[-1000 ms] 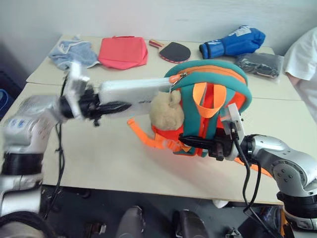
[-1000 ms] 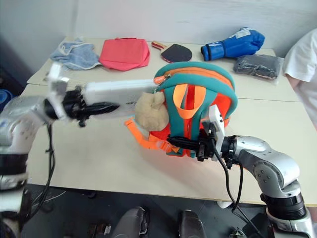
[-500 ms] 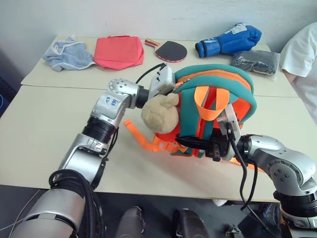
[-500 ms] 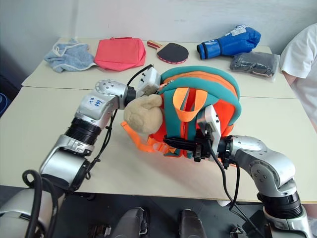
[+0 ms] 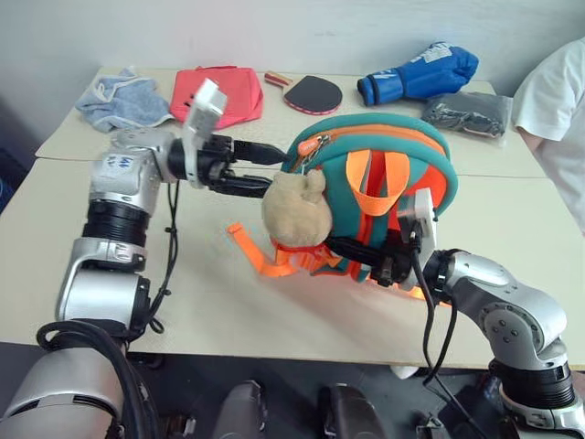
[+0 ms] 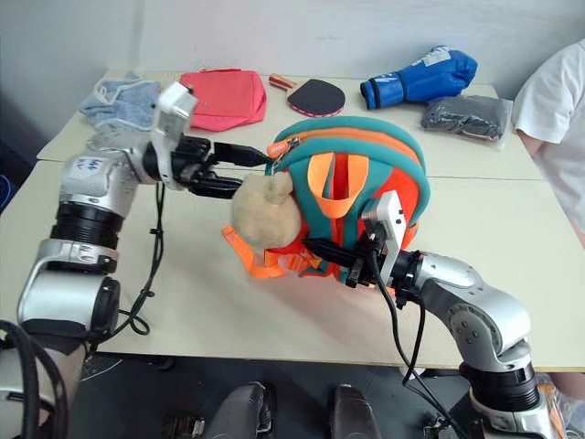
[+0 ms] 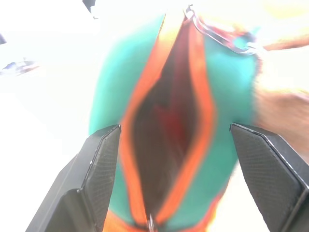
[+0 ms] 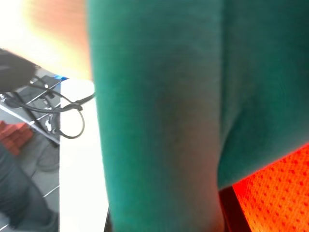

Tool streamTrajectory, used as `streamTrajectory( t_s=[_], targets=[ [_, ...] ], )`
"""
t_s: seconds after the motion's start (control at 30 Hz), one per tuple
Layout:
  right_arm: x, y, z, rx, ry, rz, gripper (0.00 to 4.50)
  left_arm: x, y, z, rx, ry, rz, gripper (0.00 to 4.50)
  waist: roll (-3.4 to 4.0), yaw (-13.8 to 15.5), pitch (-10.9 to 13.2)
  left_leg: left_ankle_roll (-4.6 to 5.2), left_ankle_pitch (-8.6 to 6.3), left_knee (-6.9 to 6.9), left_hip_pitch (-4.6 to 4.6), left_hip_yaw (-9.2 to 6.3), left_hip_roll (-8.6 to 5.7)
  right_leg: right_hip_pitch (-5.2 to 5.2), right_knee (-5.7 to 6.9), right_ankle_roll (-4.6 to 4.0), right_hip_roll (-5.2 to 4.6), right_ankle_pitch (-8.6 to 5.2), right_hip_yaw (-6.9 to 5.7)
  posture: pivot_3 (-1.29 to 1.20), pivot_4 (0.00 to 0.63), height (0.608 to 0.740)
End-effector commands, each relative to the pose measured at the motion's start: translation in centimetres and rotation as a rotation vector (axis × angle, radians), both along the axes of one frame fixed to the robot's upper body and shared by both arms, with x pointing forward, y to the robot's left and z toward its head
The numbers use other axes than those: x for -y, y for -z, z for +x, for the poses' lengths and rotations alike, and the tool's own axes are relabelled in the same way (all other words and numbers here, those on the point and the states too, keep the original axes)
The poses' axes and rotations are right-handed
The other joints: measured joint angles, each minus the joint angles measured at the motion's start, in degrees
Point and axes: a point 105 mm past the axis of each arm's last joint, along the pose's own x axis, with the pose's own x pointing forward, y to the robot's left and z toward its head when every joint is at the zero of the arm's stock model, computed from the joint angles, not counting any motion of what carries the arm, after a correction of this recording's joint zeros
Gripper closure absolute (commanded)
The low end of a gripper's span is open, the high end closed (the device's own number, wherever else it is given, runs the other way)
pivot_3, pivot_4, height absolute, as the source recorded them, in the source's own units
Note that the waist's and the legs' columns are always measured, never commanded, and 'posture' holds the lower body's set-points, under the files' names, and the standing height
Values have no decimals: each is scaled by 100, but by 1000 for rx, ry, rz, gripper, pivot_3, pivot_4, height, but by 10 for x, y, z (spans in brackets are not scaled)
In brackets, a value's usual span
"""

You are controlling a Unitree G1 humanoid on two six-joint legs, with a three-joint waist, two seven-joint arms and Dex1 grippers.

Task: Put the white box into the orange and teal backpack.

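Propping the orange and teal backpack (image 5: pixel 384 197) upright mid-table, the right gripper (image 5: pixel 366 258) is clenched on its teal strap so the zip mouth faces the left gripper (image 5: pixel 260 166), whose jaws are spread and empty. White box? Can't spot it, probably inside.

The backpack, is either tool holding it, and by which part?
The right tool grips the backpack low on its teal strap side; the left tool is open, holding nothing.

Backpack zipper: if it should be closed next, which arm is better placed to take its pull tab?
Probably the left. The left gripper is open beside the pull tab at the backpack opening; the right gripper is shut on the backpack's front, steadying it.
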Motion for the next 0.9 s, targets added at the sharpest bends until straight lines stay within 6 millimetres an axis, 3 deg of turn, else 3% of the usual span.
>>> streamTrajectory(
  t_s=[0.03,0.13,0.2,0.47,0.7,0.8,0.9],
  targets=[
    [6,-11,3,69,42,19,4500,-15,9,-15,18,75,27,694,0,-5,0,3,-1,0,1,1,-1,1,0,0,-3,0,5,0,150,740],
    [8,-9,5,64,57,13,4500,-29,4,-18,102,-11,-51,694,0,-5,0,2,-1,1,-7,-12,0,-1,1,0,-9,0,15,0,150,740],
    [10,-5,5,57,62,7,4500,-31,3,-34,104,-24,-86,694,0,-14,0,1,-1,5,-20,-25,2,-7,0,0,-9,0,20,0,150,740],
    [12,2,6,47,60,-6,4500,0,3,-79,170,-21,-152,694,0,-6,0,-5,7,22,-48,-49,1,-18,8,0,-12,0,11,0,150,740],
    [8,1,9,58,43,-3,4500,27,13,-81,266,-51,-205,694,1,4,0,-9,11,21,-47,-52,0,-17,9,0,-7,0,7,0,150,740],
    [5,-2,10,62,34,3,4500,36,25,-76,334,-71,-230,1252,2,5,-1,-9,11,19,-46,-50,-1,-18,8,0,-7,0,8,0,150,740],
    [3,-3,11,65,26,4,4500,40,27,-63,391,-136,-252,2174,2,6,-1,-10,11,20,-46,-49,0,-18,8,0,-2,0,5,0,150,740]
  ],
)
